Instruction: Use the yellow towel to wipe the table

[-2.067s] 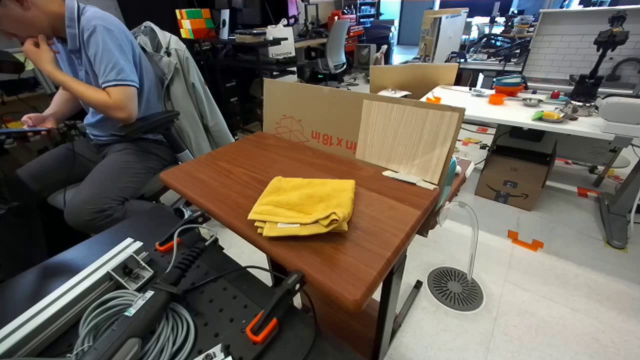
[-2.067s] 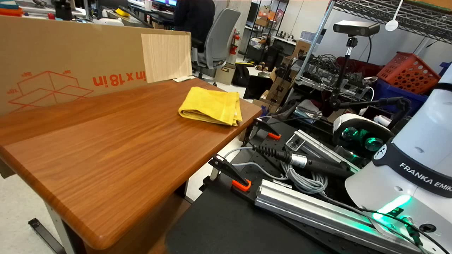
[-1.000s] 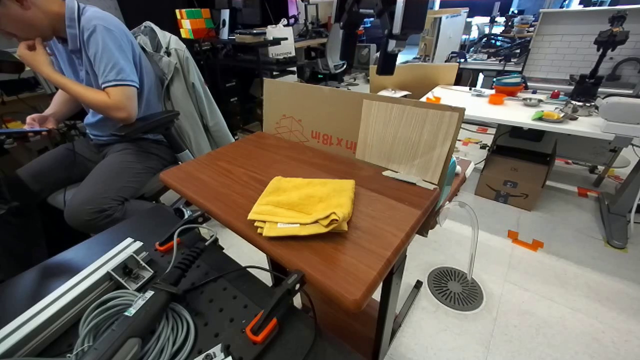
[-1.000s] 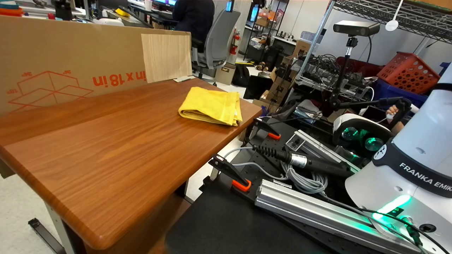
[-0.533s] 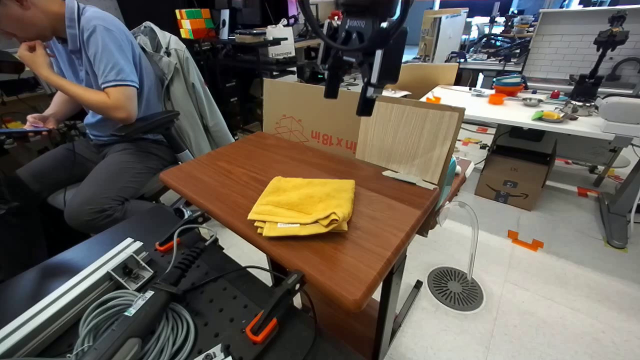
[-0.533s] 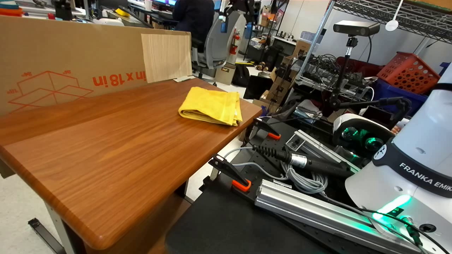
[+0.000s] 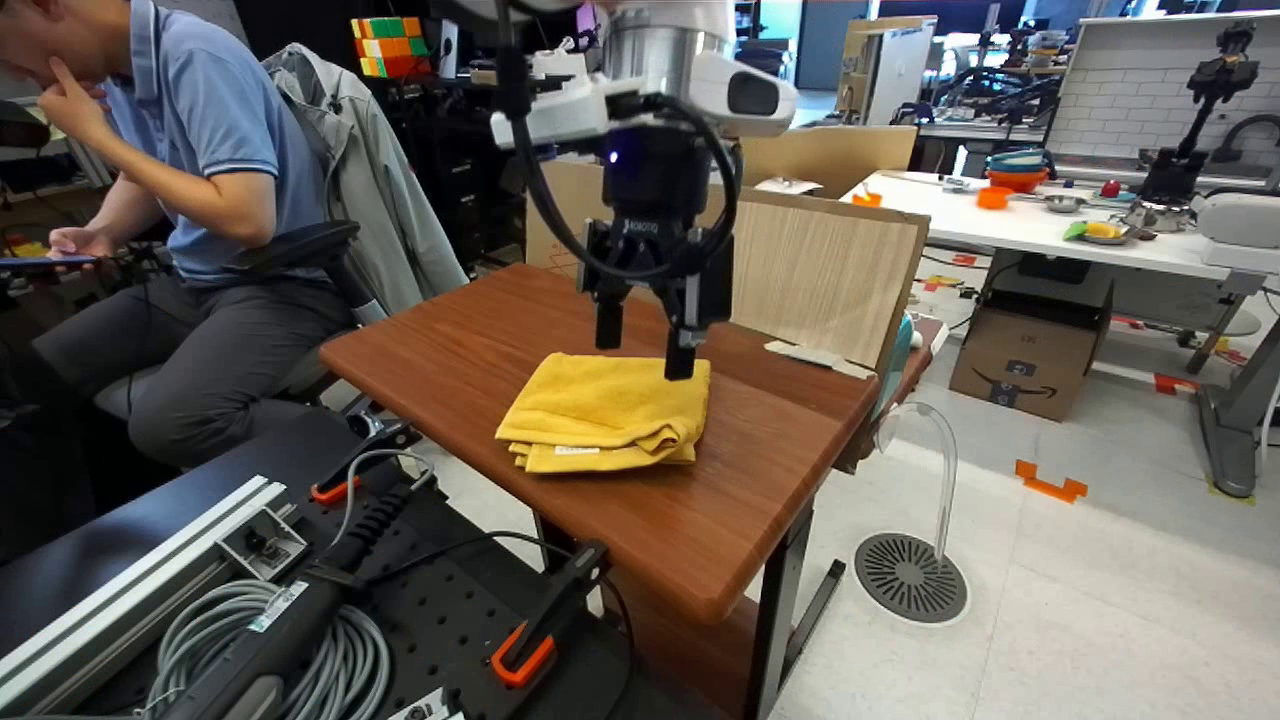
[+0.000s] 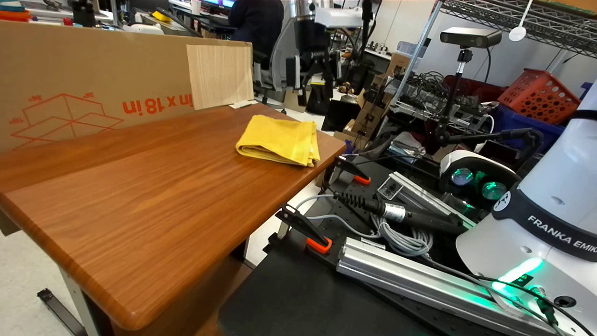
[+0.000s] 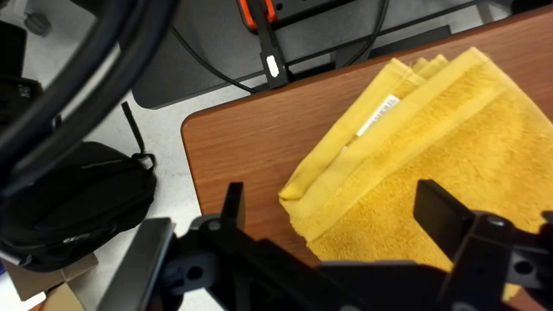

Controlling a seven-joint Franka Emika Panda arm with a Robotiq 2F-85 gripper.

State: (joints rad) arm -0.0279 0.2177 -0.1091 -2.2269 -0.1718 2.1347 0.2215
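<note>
The yellow towel (image 7: 600, 410) lies folded on the reddish-brown table (image 7: 760, 440). It also shows in an exterior view (image 8: 277, 140), near the table's end, and in the wrist view (image 9: 458, 151), with a white label at its folded edge. My gripper (image 7: 644, 350) is open and empty, pointing down above the towel and apart from it. In an exterior view the gripper (image 8: 315, 95) hangs higher than the towel. In the wrist view, my gripper (image 9: 330, 190) has one finger over bare wood and the other over the towel, with a towel corner between them.
A cardboard sheet (image 8: 93, 79) stands along one long table edge, with a wood-grain panel (image 7: 815, 275) against it. Clamps with orange tips (image 7: 525, 650) and coiled cable (image 7: 270, 650) are on the black base. A person (image 7: 200, 200) sits beyond the table's end.
My gripper has come into view from above and moved down toward the towel, staying open. In an exterior view it also moved left. The towel has not moved.
</note>
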